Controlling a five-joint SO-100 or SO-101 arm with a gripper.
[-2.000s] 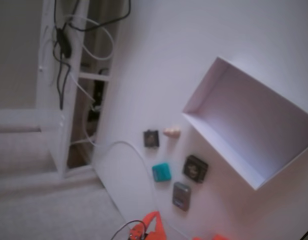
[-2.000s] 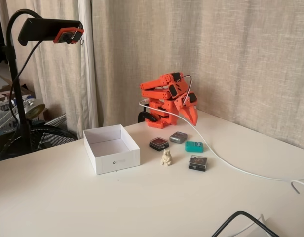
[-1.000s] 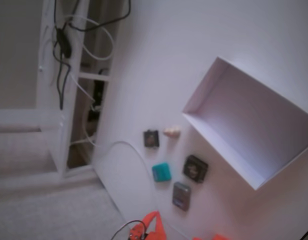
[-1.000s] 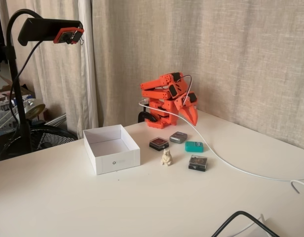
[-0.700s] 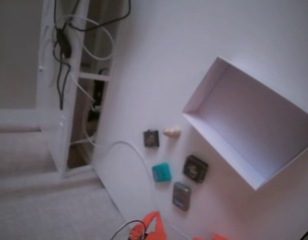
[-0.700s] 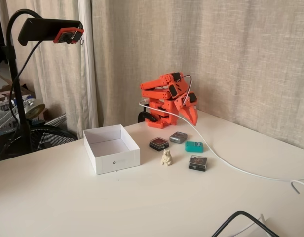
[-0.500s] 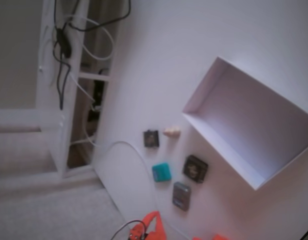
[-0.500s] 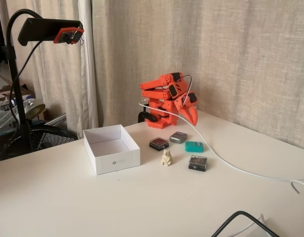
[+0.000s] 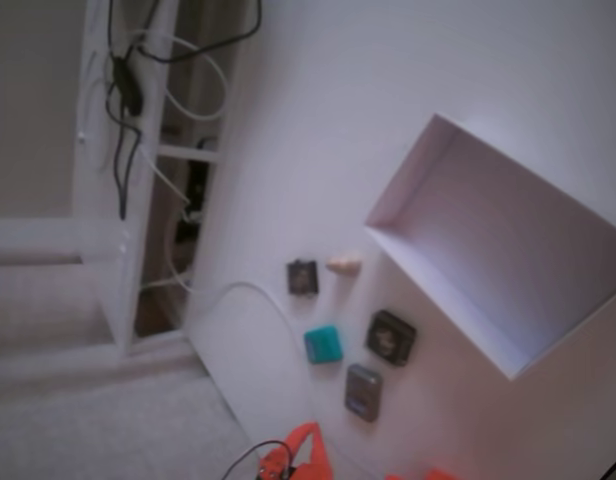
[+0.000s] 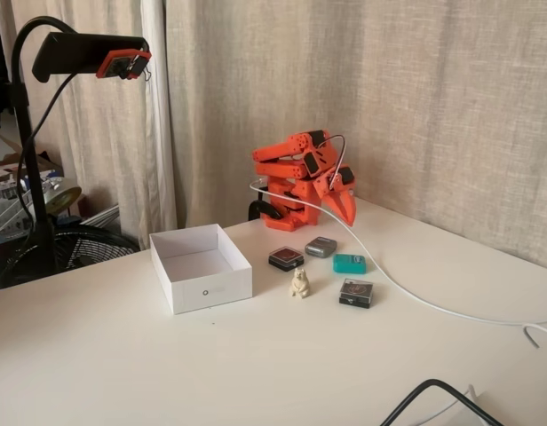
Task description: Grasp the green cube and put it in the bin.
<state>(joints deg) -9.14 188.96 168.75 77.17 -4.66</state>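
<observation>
Small teal-green cube [image 10: 349, 263] with rounded corners and a small pale label, flat on the white table [image 10: 256, 355], touched by nothing. In the other fixed view, blurred but readable by colour [image 9: 323, 344]. Sits just in front of the folded orange arm [image 10: 296, 177], with the grey rectangular block [image 10: 321, 247] close beside it on the left in the side-on fixed view and a dark square block [image 10: 356, 292] nearer the camera. Second dark square block [image 10: 286, 258] and a small cream figurine [image 10: 299, 282] further left, between the cube and the bin [image 10: 176, 275]. Bin well apart from the cube: white, shallow, open-topped, nothing visible inside; a small dark round mark on its front wall.

Gripper [image 10: 344, 208] raised above the table, pointing down and forward, behind and above the cube, holding nothing. Fingers look drawn together to a point, though too small and too edge-on here to be sure, so cannot tell how far apart. White cable [image 10: 407, 293] running from the arm past the cube's right side across the table.

In the slanted fixed view, only a scrap of the orange arm [image 9: 303, 450] showing at the bottom edge, gripper partly out of frame; whole picture soft, so centres of the dark blocks unreadable. Bin's right corner [image 9: 548, 300] cut off there by the frame edge. Black cable [image 10: 433, 395] cut off at the bottom of the side-on view
</observation>
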